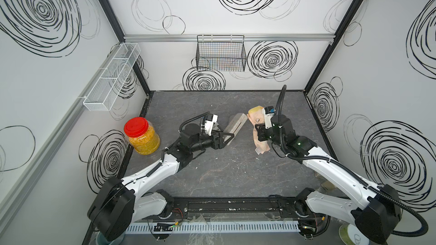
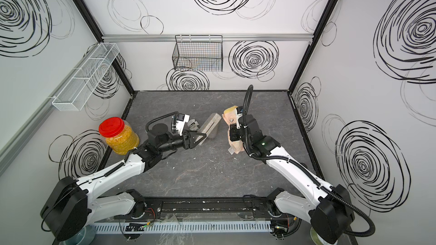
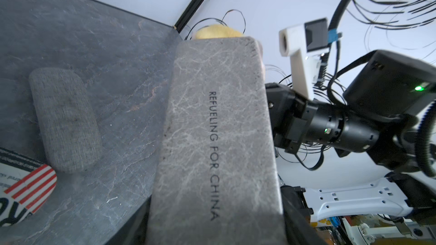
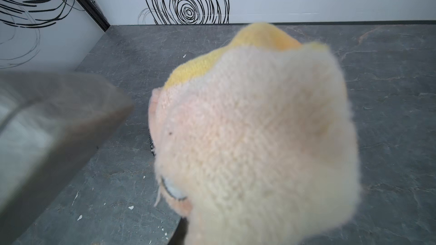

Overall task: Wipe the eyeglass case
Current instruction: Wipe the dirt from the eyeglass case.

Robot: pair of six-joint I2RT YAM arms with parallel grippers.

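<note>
Clear plastic jar of yellow grains, red lid (image 1: 141, 135): far left on the dark grey stone-look table (image 1: 224, 175).

Left gripper (image 1: 230, 136): clamped on the near end of the grey marbled rectangular eyeglass case (image 1: 236, 123). The case is raised off the table and tilted, far end pointing at the cloth.

Pale peach-and-yellow knitted cloth (image 1: 254, 119): just beside the case's far end; the right wrist view shows a small gap.

Right gripper (image 1: 257, 131): clenched on the cloth, jaws buried in it.
</note>
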